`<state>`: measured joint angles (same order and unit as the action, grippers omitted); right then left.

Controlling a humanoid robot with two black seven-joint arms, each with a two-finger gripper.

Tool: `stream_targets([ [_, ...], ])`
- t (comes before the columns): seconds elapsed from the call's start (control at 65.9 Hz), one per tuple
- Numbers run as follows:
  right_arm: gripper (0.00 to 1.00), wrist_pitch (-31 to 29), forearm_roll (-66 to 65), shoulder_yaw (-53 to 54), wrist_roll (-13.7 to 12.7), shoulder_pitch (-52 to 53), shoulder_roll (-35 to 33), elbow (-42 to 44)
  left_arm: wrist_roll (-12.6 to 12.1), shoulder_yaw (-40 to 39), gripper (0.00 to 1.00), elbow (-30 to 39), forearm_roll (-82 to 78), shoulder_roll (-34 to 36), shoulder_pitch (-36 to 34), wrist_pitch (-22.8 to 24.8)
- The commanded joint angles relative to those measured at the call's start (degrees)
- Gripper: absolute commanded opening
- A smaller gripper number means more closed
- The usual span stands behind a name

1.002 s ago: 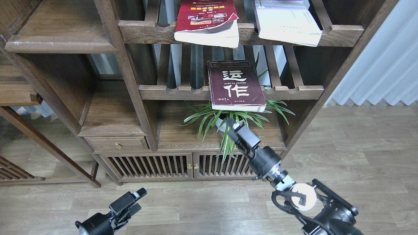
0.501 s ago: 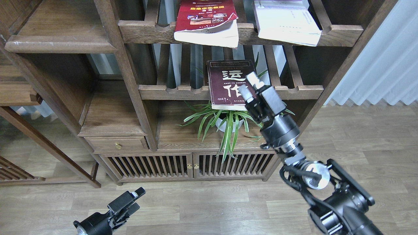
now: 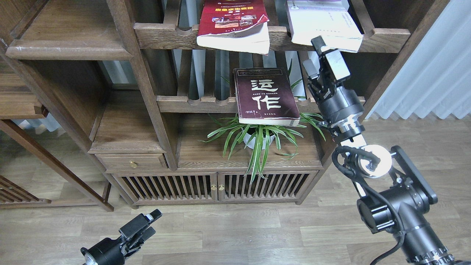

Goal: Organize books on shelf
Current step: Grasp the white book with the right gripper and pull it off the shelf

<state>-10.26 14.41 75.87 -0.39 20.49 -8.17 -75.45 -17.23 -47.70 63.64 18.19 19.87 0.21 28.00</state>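
The bright red book (image 3: pixel 232 20) and the pale white-lavender book (image 3: pixel 323 22) lie on the top slatted rack and overhang its front rail. The dark maroon book (image 3: pixel 265 95) lies on the middle slatted rack and also juts forward. The shelf (image 3: pixel 70 35), a flat dark-brown board with a scuffed pale edge, is at the upper left and bare. My right gripper (image 3: pixel 312 54) is open and empty, just below the front edge of the white-lavender book and to the right of the maroon one. My left gripper (image 3: pixel 149 222) is open and empty, low over the floor.
A potted spider plant (image 3: pixel 259 138) stands on the cabinet top under the maroon book. A cabinet with slatted doors (image 3: pixel 213 186) and a small drawer (image 3: pixel 132 162) sit below. A white curtain (image 3: pixel 434 62) hangs at the right. The shelf unit's right post (image 3: pixel 390 73) is close to my right arm.
My right gripper has risen and moved right, from the plant past the maroon book to under the white-lavender book. My left gripper has stayed almost in place.
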Motion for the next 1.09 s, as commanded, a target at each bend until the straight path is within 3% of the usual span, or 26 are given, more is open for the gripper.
stream_targets([
  [0.0, 0.99, 2.3, 0.0, 0.2, 1.6, 1.0, 0.0, 0.7, 0.0, -0.3, 1.0, 0.2, 0.0, 0.1, 0.0, 0.0],
  [0.121, 0.96, 2.9, 0.0, 0.2, 2.8, 2.2, 0.0, 1.7, 0.0, -0.8, 1.0, 0.1, 0.0, 0.1, 0.0, 0.0],
  [0.319, 0.76, 2.9, 0.0, 1.4, 3.7, 3.8, 0.1, 2.8, 0.0, -1.2, 1.0, 0.1, 0.0, 0.1, 0.0, 0.0],
  [0.44, 0.59, 2.9, 0.4, 1.6, 3.7, 3.9, 0.1, 2.9, 0.0, -1.3, 1.0, 0.1, 0.0, 0.1, 0.0, 0.0],
  [0.546, 0.27, 2.2, 1.2, 1.8, 3.8, 3.5, 0.2, 2.8, 0.0, -1.3, 1.0, 0.2, 0.0, 0.1, 0.0, 0.0],
  [0.683, 0.19, 2.0, 1.8, 1.6, 3.8, 3.4, 0.2, 2.8, 0.0, -1.8, 1.0, 0.1, 0.0, 0.2, 0.0, 0.0],
  [0.759, 0.07, 1.8, 1.8, 1.6, 3.9, 3.2, 0.3, 2.8, 0.0, -2.2, 1.0, 0.1, 0.0, 0.2, 0.0, 0.0],
  [1.078, 0.04, -1.1, 2.2, 1.7, 3.9, -0.1, 1.5, -0.2, 0.0, -2.1, 1.0, 0.2, 0.0, 0.1, 0.0, 0.0],
])
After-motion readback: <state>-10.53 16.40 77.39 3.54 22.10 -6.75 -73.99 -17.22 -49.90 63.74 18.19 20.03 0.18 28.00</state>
